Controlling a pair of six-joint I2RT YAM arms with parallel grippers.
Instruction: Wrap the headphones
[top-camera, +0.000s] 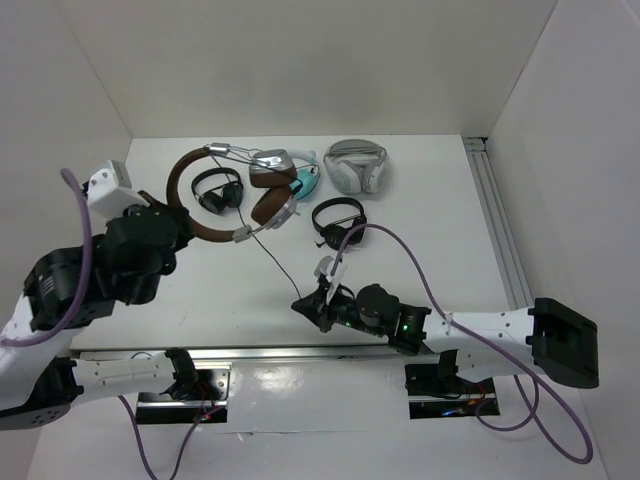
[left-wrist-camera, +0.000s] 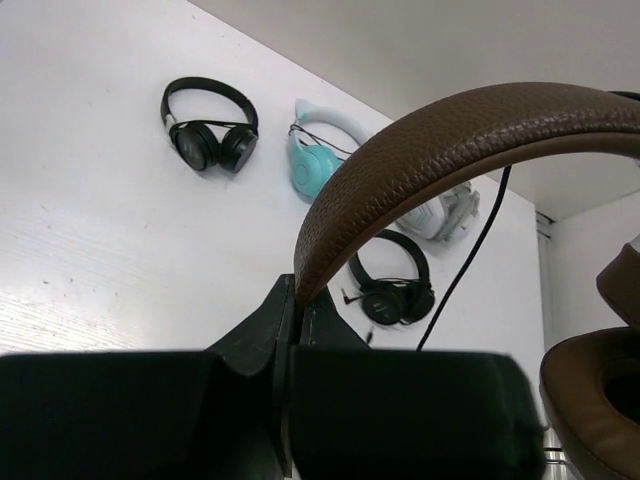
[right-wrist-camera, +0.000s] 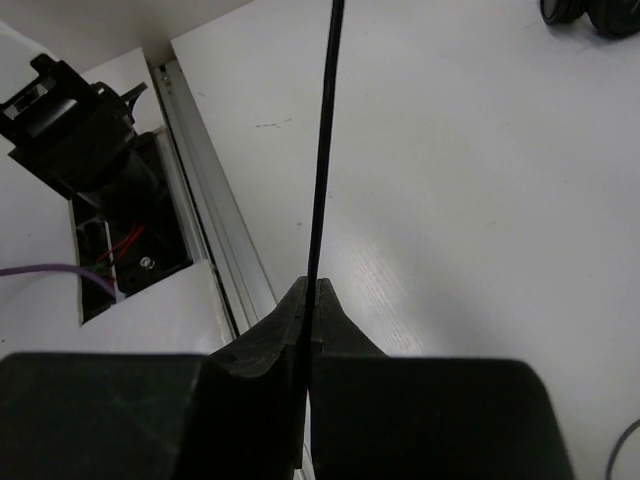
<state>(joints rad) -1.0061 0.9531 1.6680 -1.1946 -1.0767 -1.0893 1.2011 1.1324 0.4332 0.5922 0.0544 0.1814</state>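
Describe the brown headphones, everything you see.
The headphones have a brown grained-leather headband, brown ear pads and silver metal-looking cups. The left tool is shut on the headband; the thin black cable runs from one cup to the headband, bends there and goes nearly straight to the right tool, which pinches it.

headphones (top-camera: 272, 205): brown band, silver cups | cable (right-wrist-camera: 322, 150): black | small pair (top-camera: 218, 190): black | another pair (top-camera: 306, 182): teal | table (top-camera: 450, 200): white
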